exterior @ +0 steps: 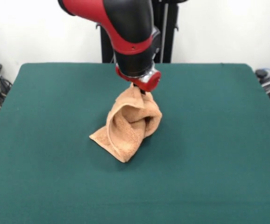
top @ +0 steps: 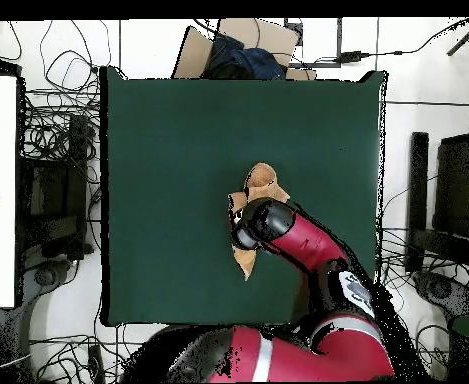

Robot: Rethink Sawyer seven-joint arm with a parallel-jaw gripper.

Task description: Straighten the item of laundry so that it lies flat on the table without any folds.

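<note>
towel (exterior: 128, 126): peach terry, bunched, twisted | pincer (exterior: 142, 91): clamped on its raised top | table (exterior: 209, 140): green felt

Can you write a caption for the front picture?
Gripper lifts one end of the crumpled orange towel off the green table.

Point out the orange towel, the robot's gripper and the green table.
Peach-orange terry-cloth towel (exterior: 125, 133): front view, its bunched middle.
Red and black gripper (exterior: 142, 90): front view, its tip at the towel's top.
Dark green felt-covered table (exterior: 209, 154): front view, bare cloth.
</note>
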